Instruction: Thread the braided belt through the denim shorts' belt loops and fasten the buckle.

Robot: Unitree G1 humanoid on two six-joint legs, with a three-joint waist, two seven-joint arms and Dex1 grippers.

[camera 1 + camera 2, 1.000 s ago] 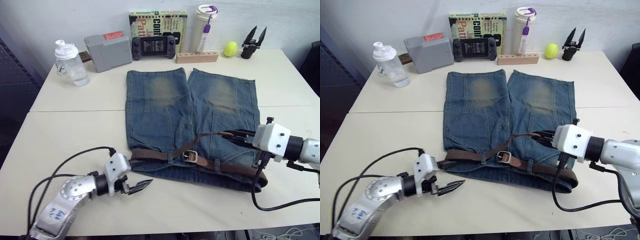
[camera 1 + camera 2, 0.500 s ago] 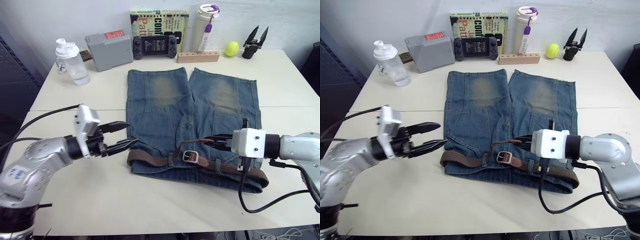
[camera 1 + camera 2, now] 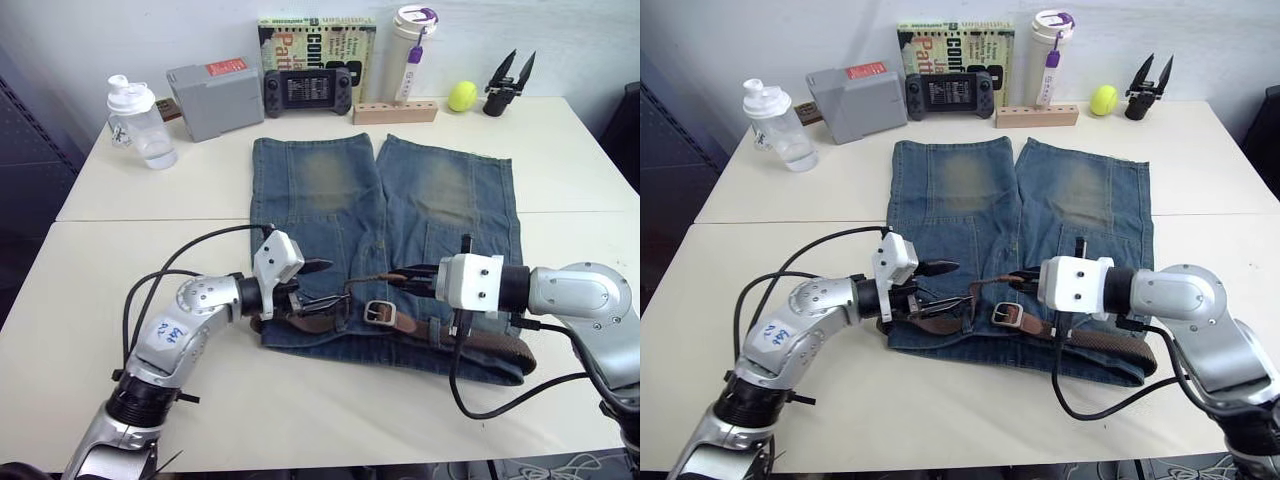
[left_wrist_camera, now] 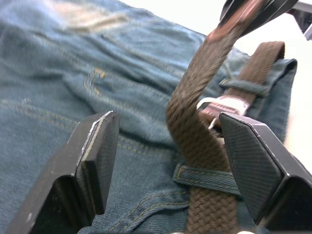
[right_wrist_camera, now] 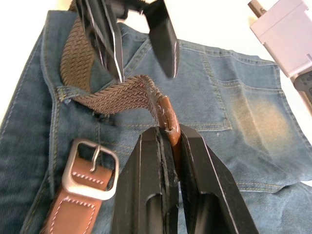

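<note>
Both pincers work the braided belt [image 3: 330, 322] on the denim shorts [image 3: 385, 230]. My right pincer [image 5: 168, 131] clamps its dark tip, lifted just above the buckle [image 5: 92, 168]; my left pincer [image 4: 165, 146] gapes around the strap. I should close left squarely on the weave before feeding the tip. Half a second ago my left hung clear of the shorts.

Even, bright indoor light with soft shadows. Head views are sharp; the left wrist view blurs toward its upper edge.
</note>
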